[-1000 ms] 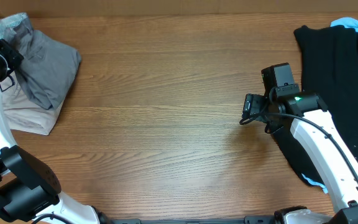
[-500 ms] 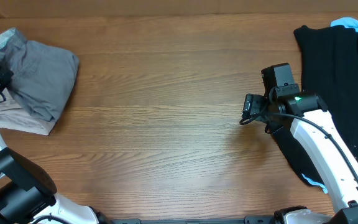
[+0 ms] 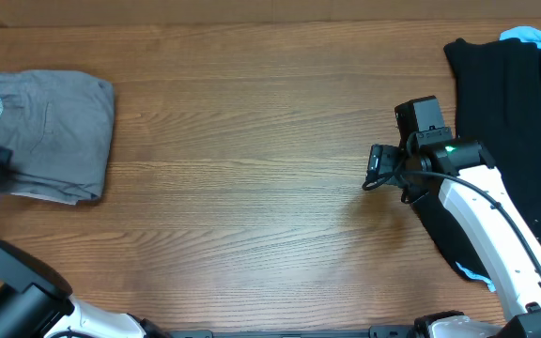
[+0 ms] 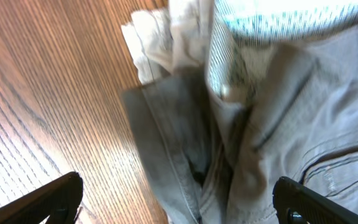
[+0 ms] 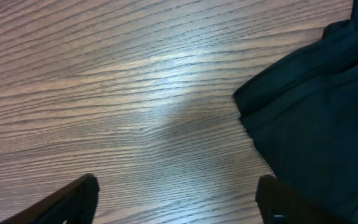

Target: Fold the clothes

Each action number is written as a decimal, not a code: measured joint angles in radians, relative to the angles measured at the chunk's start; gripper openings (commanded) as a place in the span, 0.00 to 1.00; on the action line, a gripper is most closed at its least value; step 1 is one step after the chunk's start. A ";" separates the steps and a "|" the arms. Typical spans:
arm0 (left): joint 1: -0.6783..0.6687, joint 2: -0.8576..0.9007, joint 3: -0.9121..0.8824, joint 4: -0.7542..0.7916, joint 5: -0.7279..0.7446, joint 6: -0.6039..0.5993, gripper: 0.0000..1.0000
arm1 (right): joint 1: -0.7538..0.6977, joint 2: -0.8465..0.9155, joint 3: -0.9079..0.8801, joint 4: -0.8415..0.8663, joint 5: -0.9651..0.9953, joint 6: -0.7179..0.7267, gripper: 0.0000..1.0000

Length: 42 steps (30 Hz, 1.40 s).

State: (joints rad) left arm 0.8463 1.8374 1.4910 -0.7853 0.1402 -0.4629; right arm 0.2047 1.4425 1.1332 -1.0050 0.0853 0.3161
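Overhead, your left gripper [image 4: 179,204] is half cut off at the frame edge. Its fingers are spread wide and hold nothing, beside the folded grey cotton shorts [image 3: 56,131] at the far left of the grained wooden table [image 3: 252,188]. A cream-white layer [image 4: 149,37] barely peeks out beneath them. Your right gripper [image 5: 179,200] also has its fingers apart, over bare wood beside the black garment [image 3: 519,122], which runs off-frame.

overhead: straight down | left wrist: close on grey shorts [image 4: 316,118] | right wrist: close on black garment [image 5: 316,118]
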 measured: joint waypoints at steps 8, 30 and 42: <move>-0.032 -0.133 0.006 0.083 0.122 0.041 1.00 | 0.000 0.000 0.000 0.011 -0.036 -0.003 1.00; -0.847 -0.267 0.023 -0.457 -0.024 0.271 0.97 | -0.034 -0.109 0.013 0.105 -0.179 -0.008 1.00; -0.904 -1.117 -0.375 -0.103 -0.080 0.296 1.00 | -0.005 -0.782 -0.099 0.113 0.020 0.032 1.00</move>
State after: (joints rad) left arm -0.0578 0.7208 1.1164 -0.8886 0.0601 -0.1665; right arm 0.1993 0.6605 1.0344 -0.8925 0.1055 0.3485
